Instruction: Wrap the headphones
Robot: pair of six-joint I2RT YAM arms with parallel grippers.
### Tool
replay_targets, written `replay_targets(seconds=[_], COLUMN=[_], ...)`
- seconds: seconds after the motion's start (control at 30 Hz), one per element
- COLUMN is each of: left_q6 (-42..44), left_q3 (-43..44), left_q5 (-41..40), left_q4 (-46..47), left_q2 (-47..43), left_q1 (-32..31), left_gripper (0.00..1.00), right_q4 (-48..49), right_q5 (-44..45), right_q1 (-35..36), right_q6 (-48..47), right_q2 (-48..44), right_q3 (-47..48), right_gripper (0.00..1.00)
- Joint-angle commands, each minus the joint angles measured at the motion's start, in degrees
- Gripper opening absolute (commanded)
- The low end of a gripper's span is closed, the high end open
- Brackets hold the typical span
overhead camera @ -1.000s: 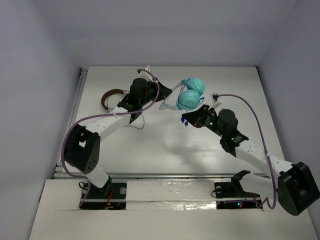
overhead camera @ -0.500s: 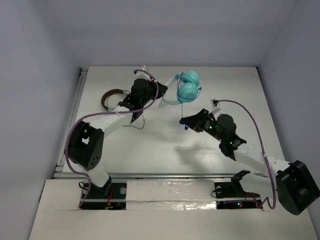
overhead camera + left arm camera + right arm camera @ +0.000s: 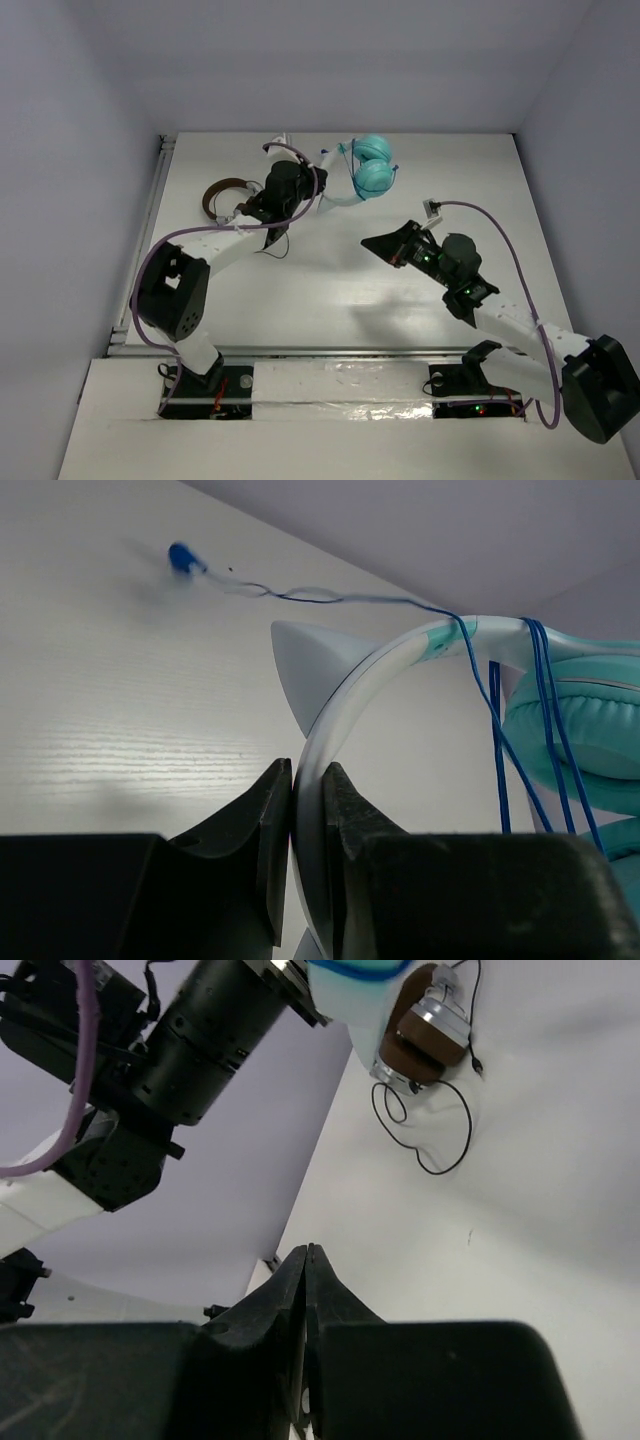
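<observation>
The left hand (image 3: pixel 307 780) is clamped on the white headband (image 3: pixel 345 695) of the headphones (image 3: pixel 372 170), its two fingers pressed against either side of the band just below a white pointed ear on it. It holds them off the table (image 3: pixel 300 310), over the far middle and close to the back wall (image 3: pixel 340 90). The thin blue cable (image 3: pixel 497 740) runs in several strands over the headband beside the teal ear cups (image 3: pixel 580 730). One strand trails off to a blue plug (image 3: pixel 181 556) seen against the table; whether the plug lies on it or hangs above it I cannot tell. A second ago the ear cups hung nearer the middle, with the right hand (image 3: pixel 368 242) right under them and the plug at its fingertips. Now the headphones sit further back and the right hand has drawn away toward the near side, its fingers together on nothing. The brown-banded headphones (image 3: pixel 225 195) lie at the far left with their black cable (image 3: pixel 430 1130) looped beside them. Broad table lies between the two arms and out to the right edge.
</observation>
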Motion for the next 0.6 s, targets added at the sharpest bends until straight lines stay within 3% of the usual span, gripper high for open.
replay_targets(seconds=[0.0, 0.1, 0.23, 0.53, 0.57], left_q6=[0.9, 4.4, 8.4, 15.9, 17.2], left_q3=[0.2, 0.9, 3.1, 16.5, 20.6], left_q5=[-2.3, -4.7, -6.3, -4.1, -2.7], left_q4=[6.0, 4.2, 0.1, -19.3, -25.2], left_q2=[-3.6, -5.2, -7.9, -12.6, -13.7], left_q1=[-1.1, -2.6, -4.0, -5.0, -6.1], left_gripper=[0.0, 0.0, 0.0, 0.0, 0.0], right_q4=[-1.6, -1.7, -0.4, 2.4, 5.5], right_q5=[3.7, 6.0, 7.8, 9.7, 9.5], right_q1=[0.3, 0.3, 0.3, 0.3, 0.3], right_q6=[-2.7, -6.0, -9.0, -13.5, -14.7], right_q2=[-2.1, -1.3, 1.6, -1.0, -3.5], right_q3=[0.4, -0.1, 0.0, -6.0, -8.1], right_gripper=[0.09, 0.1, 0.0, 0.0, 0.12])
